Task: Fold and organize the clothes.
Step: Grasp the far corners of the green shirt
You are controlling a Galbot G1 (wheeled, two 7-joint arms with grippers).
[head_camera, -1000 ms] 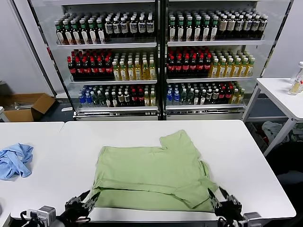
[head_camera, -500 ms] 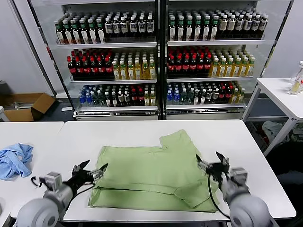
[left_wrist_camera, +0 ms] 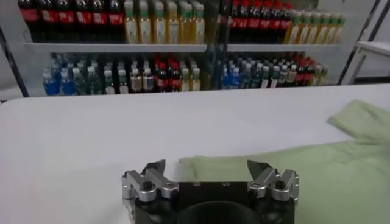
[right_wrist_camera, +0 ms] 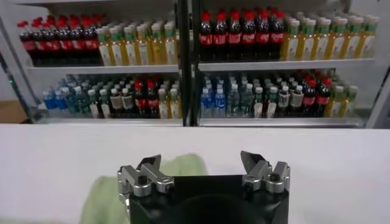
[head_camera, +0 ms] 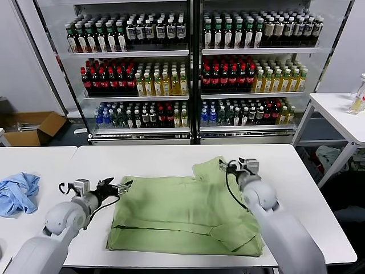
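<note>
Change: both arms have moved forward from the table's near edge to the shirt's far half since 1 s ago; the shirt lies as before.
Left gripper [head_camera: 121,186]: fingers spread, grasping nothing, at the shirt's far left corner.
Right gripper [head_camera: 227,166]: fingers apart, empty, over the far right sleeve.
Shirt [head_camera: 182,208]: light green, soft matte fabric, laid flat at the table's centre, near side doubled over in a band, 1 sleeve pointing away.
Table [head_camera: 148,157]: white, smooth.
Blue cloth [head_camera: 18,193]: crumpled, well left on the neighbouring table.
Bottle shelves [head_camera: 188,74]: glass-fronted, 3 rows; labels unreadable.
</note>
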